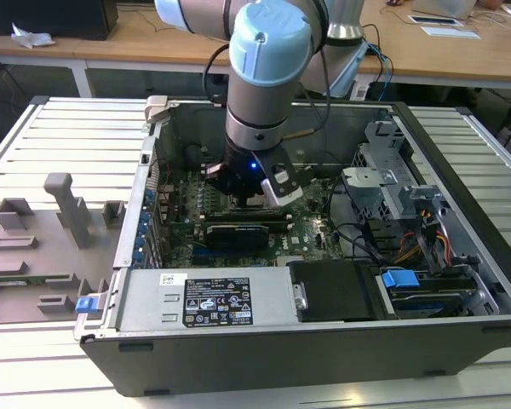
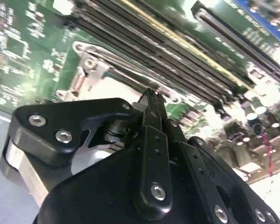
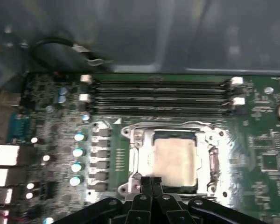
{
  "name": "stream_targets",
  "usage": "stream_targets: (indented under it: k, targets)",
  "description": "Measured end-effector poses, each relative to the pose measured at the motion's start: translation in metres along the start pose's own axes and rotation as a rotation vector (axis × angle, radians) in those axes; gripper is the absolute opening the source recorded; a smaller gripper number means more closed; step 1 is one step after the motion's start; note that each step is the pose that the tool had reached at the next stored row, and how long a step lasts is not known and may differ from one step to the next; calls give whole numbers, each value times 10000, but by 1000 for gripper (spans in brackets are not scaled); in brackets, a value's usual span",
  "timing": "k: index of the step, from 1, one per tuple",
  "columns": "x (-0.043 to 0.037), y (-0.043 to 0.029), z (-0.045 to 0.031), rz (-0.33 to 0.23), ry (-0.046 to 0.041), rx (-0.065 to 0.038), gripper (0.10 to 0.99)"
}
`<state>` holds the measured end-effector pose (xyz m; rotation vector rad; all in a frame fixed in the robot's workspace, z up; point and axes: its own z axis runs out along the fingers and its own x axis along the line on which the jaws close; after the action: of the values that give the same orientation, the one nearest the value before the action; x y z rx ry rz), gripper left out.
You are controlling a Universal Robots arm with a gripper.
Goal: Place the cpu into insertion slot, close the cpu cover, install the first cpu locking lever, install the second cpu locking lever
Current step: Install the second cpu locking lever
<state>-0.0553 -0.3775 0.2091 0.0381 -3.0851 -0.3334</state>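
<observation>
The cpu (image 3: 174, 158), a flat square chip with a pale silvery-beige top, lies level inside the insertion slot (image 3: 142, 164) in the first wrist view; the slot is a square socket amid green circuit board, just beside the long black memory slots. The cpu cover (image 3: 170, 132), a thin silvery metal frame with a large square window, lies flat around the chip, its top showing through the window; in the second wrist view the cover's bright rim (image 2: 95, 65) runs beside the memory slots.
</observation>
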Motion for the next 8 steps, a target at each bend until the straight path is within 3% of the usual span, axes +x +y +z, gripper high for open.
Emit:
stream_targets:
  k: [4,5,7,8]
  targets:
    - [-81,97,18,17,8,392,106]
    - [-106,155,31,24,12,581,106]
    - [-123,223,45,33,16,803,106]
    - [-133,294,57,46,22,1111,106]
